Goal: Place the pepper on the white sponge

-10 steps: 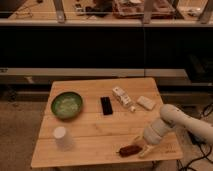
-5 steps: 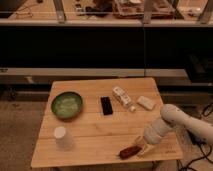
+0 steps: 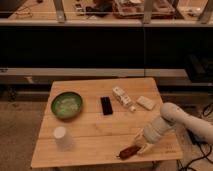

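We locate the pepper (image 3: 128, 151) on the wooden table (image 3: 95, 127), close to the front edge and right of centre. It is a small, elongated item, dark red-brown, lying flat on the boards. Its long axis runs at a slant: the left end sits nearer the front edge and the right end points up toward the arm. We cannot make out which end tapers.

The gripper (image 3: 142, 146) is at the right end of the pepper, low over the table surface and just beside or touching it (contact cannot be confirmed). The gripper is partly open, and it does not hold the pepper. The white arm (image 3: 172, 122) reaches in from the right side and slopes down toward the front edge of the table.

The white sponge (image 3: 145, 103) lies toward the rear right of the table. It is a small, flat, off-white rectangle, set at a slight angle. It is well apart from the pepper, with bare wood between the two.

Other items on the table:
- A white packet (image 3: 124, 97) with dark markings, just left of the sponge.
- A flat black object (image 3: 106, 105), near the table centre.
- A green bowl (image 3: 66, 105), at the left.
- A white cup (image 3: 62, 137), in front of the bowl, near the front left corner.
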Controlling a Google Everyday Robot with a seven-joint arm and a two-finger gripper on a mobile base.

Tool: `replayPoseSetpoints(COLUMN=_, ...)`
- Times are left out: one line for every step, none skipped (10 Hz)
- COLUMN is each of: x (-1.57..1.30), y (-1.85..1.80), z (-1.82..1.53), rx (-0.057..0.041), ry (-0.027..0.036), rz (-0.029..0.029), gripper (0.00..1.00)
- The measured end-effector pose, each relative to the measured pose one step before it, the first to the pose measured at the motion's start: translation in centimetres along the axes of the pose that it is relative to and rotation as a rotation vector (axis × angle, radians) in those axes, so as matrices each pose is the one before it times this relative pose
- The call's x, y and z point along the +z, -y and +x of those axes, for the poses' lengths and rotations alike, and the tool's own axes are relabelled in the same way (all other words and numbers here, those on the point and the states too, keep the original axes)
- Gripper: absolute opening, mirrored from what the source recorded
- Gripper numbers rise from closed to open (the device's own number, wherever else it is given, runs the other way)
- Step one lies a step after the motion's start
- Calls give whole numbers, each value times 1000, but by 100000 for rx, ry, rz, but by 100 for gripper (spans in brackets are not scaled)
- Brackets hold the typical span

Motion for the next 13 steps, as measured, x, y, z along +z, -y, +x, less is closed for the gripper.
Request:
replayPoseSetpoints(x=139, y=-37, z=7, rx=-134, ry=-55, rz=-484, gripper=45)
replayPoseSetpoints(x=139, y=-57, z=56, rx=-47, ry=-69, rz=-400, gripper=45)
replayPoseSetpoints(x=91, y=-10, z=25, rx=-24, ry=-84, rz=-282, gripper=45)
replayPoseSetpoints(x=91, y=-22, z=55, rx=-86, ry=-232, rz=-393, gripper=41)
replayPoseSetpoints(x=62, y=20, z=1, rx=-10, ry=-35, rz=-132, gripper=34)
replayPoseSetpoints(x=46, y=61, z=-4, rx=21, ry=-84, rz=-75, gripper=23)
replayPoseSetpoints(x=98, y=-2, z=28, rx=147, ry=13, rz=-170, gripper=14)
replayPoseSetpoints(x=-18, y=42, z=-21, rx=22, ry=-59, rz=-1, gripper=11)
replayPoseSetpoints(x=22, y=13, z=-2, rx=93, ry=-14, rz=-83, gripper=11)
replayPoseSetpoints(x=13, y=30, z=-16, rx=-36, ry=17, rz=-52, gripper=11)
replayPoseSetpoints(x=-56, y=56, z=-57, rx=1, ry=188, rz=-29, gripper=11)
replayPoseSetpoints(x=-148, y=91, z=-125, rx=-22, ry=294, rz=102, gripper=11)
replayPoseSetpoints(x=-525, y=197, z=-300, rx=-499, ry=221, rz=146, gripper=11)
